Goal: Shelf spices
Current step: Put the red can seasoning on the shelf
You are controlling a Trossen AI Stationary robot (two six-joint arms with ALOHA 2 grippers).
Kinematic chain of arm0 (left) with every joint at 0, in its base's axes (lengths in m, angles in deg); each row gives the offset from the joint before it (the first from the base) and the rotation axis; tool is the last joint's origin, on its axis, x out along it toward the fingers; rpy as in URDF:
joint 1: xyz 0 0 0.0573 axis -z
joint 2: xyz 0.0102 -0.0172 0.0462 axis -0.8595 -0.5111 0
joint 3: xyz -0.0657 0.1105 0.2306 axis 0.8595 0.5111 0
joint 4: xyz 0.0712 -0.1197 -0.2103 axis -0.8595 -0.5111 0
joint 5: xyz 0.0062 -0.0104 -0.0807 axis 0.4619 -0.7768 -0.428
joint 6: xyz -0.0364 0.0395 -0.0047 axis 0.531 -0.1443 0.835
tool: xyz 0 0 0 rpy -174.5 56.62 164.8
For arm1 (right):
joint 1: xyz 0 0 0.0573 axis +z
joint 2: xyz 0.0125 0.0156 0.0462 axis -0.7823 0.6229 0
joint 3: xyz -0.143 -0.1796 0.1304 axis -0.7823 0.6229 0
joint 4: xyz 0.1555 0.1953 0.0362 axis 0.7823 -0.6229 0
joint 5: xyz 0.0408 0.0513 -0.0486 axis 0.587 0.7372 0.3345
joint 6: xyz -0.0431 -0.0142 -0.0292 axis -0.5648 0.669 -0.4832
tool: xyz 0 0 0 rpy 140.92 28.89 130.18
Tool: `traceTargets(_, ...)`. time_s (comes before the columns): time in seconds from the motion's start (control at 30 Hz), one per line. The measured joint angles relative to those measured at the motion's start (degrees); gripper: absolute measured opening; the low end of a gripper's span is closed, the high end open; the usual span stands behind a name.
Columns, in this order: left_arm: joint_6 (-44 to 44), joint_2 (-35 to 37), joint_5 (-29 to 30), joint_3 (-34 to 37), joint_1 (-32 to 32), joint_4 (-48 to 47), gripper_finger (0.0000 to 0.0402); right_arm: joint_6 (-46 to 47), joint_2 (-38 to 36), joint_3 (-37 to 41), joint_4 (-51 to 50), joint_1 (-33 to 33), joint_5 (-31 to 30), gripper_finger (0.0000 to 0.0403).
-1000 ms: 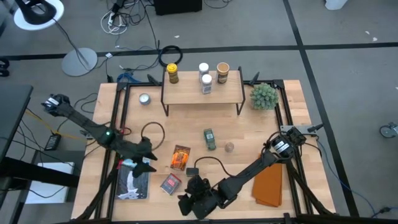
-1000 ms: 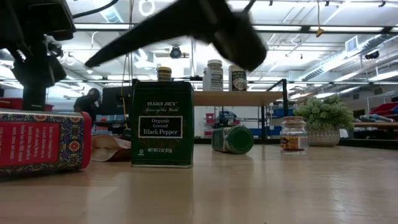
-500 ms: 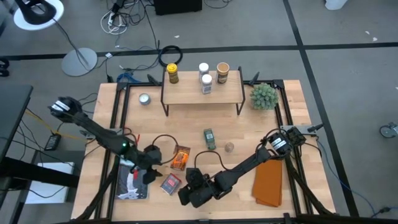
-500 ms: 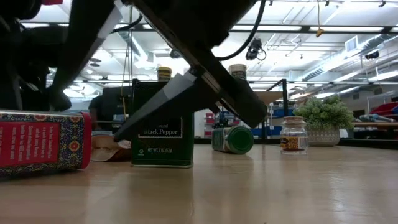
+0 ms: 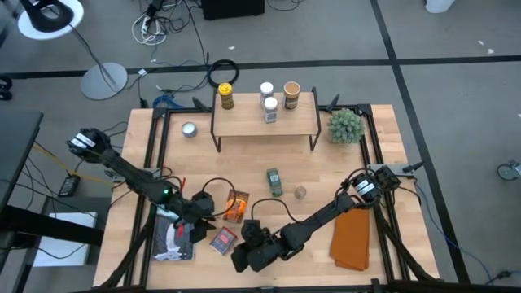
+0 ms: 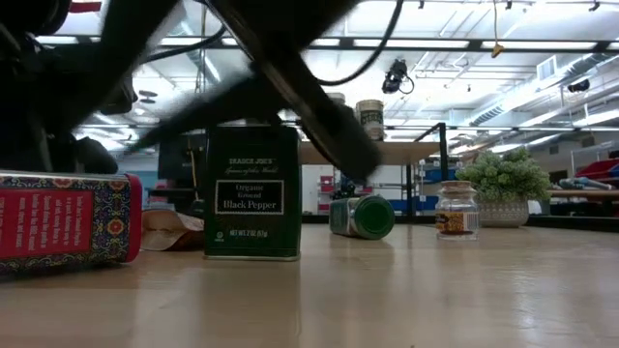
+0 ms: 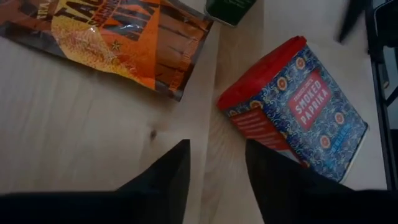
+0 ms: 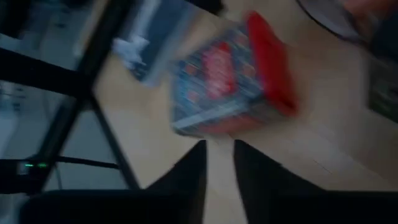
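Clearly both pincers, left (image 7: 214, 171) and right (image 8: 217, 163), gape empty beside red "Smoked Paprika" tin (image 7: 292, 112).

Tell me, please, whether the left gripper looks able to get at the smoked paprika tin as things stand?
Probably yes: the left gripper sits just short of the smoked paprika tin, with only bare table between them.

Four jars (image 5: 268, 101) stand on the shelf (image 5: 264, 124); tin (image 5: 223, 239) lies before it.

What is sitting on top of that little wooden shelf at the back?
On the shelf stand four spice jars: a yellow-lidded jar, two white-lidded jars and a tan-lidded jar. The board hides whatever lies on the table directly beneath it.
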Motion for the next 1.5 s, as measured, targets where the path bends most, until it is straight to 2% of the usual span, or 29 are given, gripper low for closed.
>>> traceTargets(0.1,0.00,0.01,0.00,0.00,0.00,0.00,0.0147,-2.64,0.00,-0.05,2.73,0.75,-3.43,0.0025)
traceTargets(0.17,0.00,0.00,0.01,0.00,0.00,-0.02,0.0146,-2.83,0.00,-0.07,2.71,1.38,-4.51,0.0007)
traceTargets(0.3,0.00,0.00,0.01,0.00,0.00,0.00,0.0145,-0.01,0.00,-0.07,2.04,2.11,-4.10,0.0003)
traceTargets(0.6,-0.20,0.00,0.01,0.00,0.00,-0.03,0.0145,-0.84,-0.04,-1.16,1.16,3.11,-3.86,0.0001)
traceTargets(0.8,-3.31,-0.09,0.11,0.00,0.00,0.04,0.0145,-6.66,-0.04,-0.87,-3.57,2.47,-2.93,0.0001)
traceTargets(0.97,-6.64,-0.31,2.77,0.00,0.00,0.17,0.0145,-12.35,-0.04,-0.50,-3.14,0.86,-0.52,0.0000)
traceTargets(1.23,-11.49,-4.35,3.97,0.00,-0.04,6.11,0.0145,-18.69,-0.04,-0.50,-3.72,-2.35,3.20,0.0000)
traceTargets(1.5,-11.30,-10.50,3.90,0.00,-0.08,11.00,0.0145,-19.01,-0.02,-0.50,-6.77,-4.50,6.35,0.0000)
